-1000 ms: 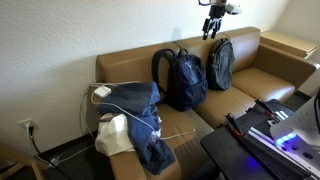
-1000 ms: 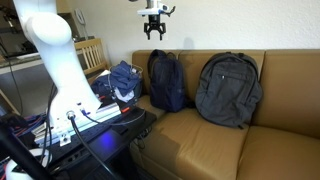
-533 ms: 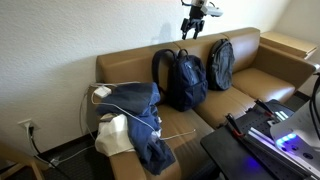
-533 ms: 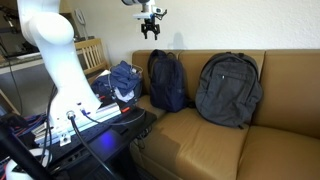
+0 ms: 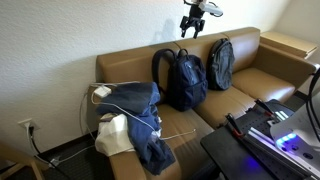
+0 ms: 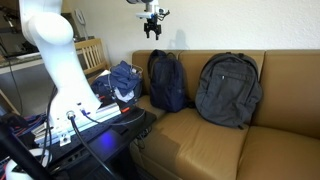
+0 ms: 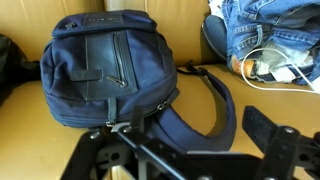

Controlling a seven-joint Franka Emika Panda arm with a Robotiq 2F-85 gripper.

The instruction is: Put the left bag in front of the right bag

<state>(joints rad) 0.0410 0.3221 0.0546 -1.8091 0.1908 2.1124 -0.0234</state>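
Observation:
The left bag (image 5: 180,78), a bulky navy-black backpack, stands upright against the brown sofa back; it also shows in an exterior view (image 6: 167,80) and fills the wrist view (image 7: 108,72), its black strap (image 7: 218,105) looping out. The right bag (image 5: 220,62), a dark grey backpack, stands beside it, apart, and also shows in an exterior view (image 6: 230,88). My gripper (image 5: 191,28) hangs open and empty well above the left bag, near the wall; it also shows in an exterior view (image 6: 152,30) and in the wrist view (image 7: 185,150).
A heap of blue denim clothes (image 5: 140,115) with a white cable lies on the sofa's other end (image 7: 255,30). A black table with equipment (image 5: 265,140) stands before the sofa (image 5: 240,85). The white robot arm (image 6: 55,50) rises beside a wooden chair (image 6: 92,55).
My gripper has moved sideways towards the wall, staying high and open. Both bags have not moved.

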